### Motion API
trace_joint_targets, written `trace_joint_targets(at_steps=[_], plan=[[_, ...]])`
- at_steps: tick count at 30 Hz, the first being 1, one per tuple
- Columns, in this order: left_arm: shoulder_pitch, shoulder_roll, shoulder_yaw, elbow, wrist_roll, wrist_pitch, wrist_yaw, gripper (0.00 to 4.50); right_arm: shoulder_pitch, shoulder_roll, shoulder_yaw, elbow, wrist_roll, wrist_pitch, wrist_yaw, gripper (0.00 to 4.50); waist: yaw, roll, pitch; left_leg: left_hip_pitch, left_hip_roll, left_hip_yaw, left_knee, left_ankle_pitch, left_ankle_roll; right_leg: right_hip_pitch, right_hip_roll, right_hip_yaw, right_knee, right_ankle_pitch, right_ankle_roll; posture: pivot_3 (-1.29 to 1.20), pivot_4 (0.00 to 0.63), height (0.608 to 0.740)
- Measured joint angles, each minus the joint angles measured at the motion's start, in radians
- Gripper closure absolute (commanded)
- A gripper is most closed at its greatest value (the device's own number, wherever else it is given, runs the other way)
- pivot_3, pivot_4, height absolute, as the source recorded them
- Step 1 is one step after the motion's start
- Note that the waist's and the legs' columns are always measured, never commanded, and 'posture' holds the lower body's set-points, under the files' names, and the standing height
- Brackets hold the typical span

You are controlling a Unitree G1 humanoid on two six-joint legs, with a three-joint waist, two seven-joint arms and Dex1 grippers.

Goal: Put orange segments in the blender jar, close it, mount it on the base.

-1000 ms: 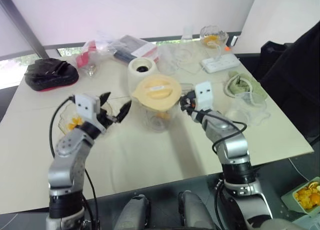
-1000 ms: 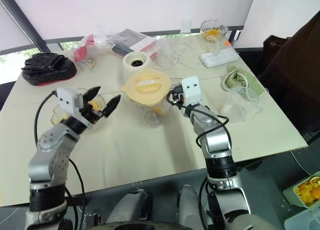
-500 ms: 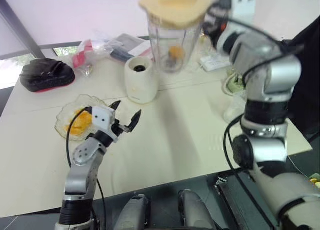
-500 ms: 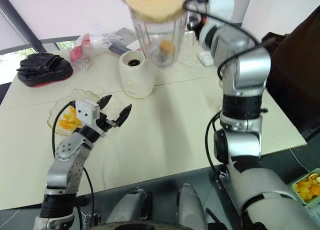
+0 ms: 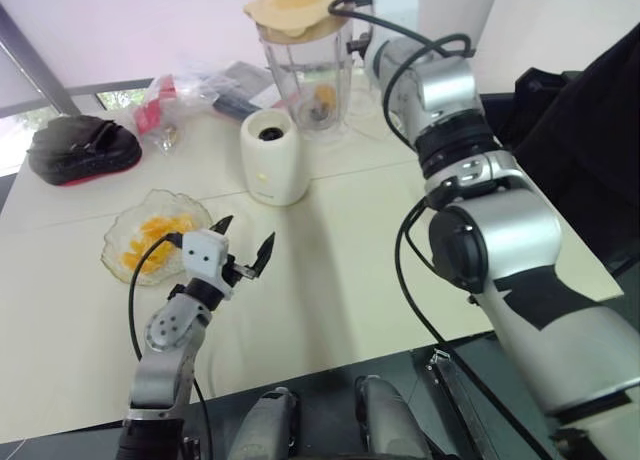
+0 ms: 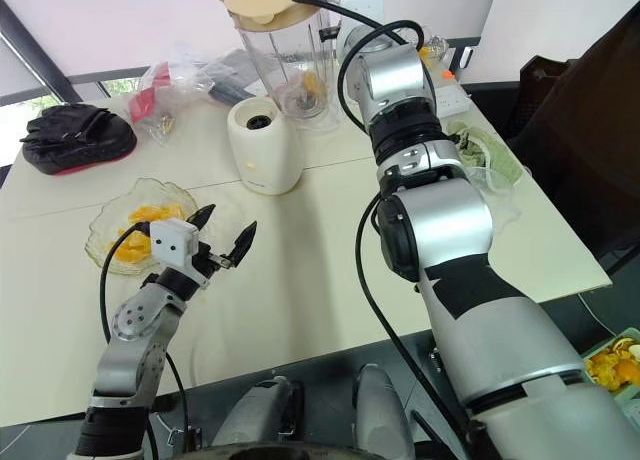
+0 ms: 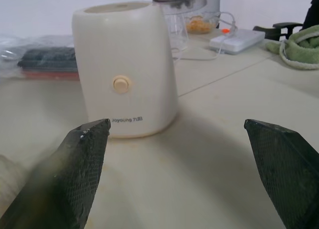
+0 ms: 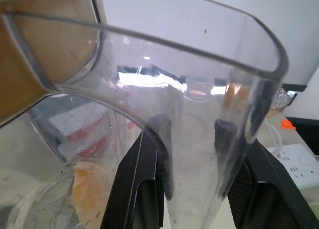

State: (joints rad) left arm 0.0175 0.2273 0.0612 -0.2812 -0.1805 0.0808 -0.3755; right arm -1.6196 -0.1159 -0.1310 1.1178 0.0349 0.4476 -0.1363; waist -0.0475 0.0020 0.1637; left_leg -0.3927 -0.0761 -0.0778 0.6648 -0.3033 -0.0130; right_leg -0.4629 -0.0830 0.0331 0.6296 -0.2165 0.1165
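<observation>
Clamping the handle of the jar (image 5: pixel 300 70), right hand (image 8: pixel 192 132) sits partly hidden; left hand (image 5: pixel 247 233) gapes empty.

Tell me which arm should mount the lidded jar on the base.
Right. The right tool is shut on the handle of the clear plastic blender jar with yellow lid, held aloft near the cream cylindrical blender base. The left tool is open and empty.

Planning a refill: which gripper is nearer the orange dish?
Left. The left gripper is open just beside the dish; the right gripper holds the jar, away near the base.
</observation>
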Motion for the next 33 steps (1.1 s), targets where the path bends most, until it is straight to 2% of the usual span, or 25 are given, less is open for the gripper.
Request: trace_joint_targets(at_steps=[6, 13, 22, 33], plan=[[0.021, 0.008, -0.001, -0.03, 0.001, -0.001, 0.014, 0.03, -0.074, 0.03, -0.043, 0.096, 0.027, -0.085, -0.006, 3.5, -0.022, 0.001, 0.001, 0.0, 0.001, 0.0, -0.001, 0.0, 0.0, -0.001, 0.001, 0.0, 0.0, 0.0, 0.0, 0.0, 0.15, 0.74], [0.029, 0.017, -0.001, -0.042, 0.005, 0.0, 0.023, 0.03, -0.151, 0.059, -0.068, 0.107, 0.052, -0.143, -0.005, 3.5, -0.016, 0.001, 0.001, 0.0, 0.0, 0.0, -0.001, 0.0, 0.0, 0.0, 0.0, 0.0, 0.0, 0.0, 0.0, 0.0, 0.15, 0.74], [0.033, 0.022, -0.008, -0.05, 0.013, 0.007, 0.034, 0.03, -0.143, 0.132, -0.112, 0.156, 0.1, -0.149, -0.008, 3.5, -0.02, 0.001, 0.001, 0.0, 0.001, -0.001, -0.001, 0.0, 0.0, 0.0, 0.001, 0.0, 0.0, 0.0, 0.0, 0.0, 0.15, 0.74], [0.079, 0.033, -0.008, -0.103, 0.02, 0.029, 0.04, 0.03, -0.074, 0.154, -0.114, 0.176, 0.104, -0.171, -0.016, 3.5, -0.02, 0.001, 0.0, 0.0, 0.001, -0.001, 0.0, 0.0, 0.0, 0.001, 0.001, 0.0, 0.001, 0.0, 0.0, 0.0, 0.15, 0.74]])
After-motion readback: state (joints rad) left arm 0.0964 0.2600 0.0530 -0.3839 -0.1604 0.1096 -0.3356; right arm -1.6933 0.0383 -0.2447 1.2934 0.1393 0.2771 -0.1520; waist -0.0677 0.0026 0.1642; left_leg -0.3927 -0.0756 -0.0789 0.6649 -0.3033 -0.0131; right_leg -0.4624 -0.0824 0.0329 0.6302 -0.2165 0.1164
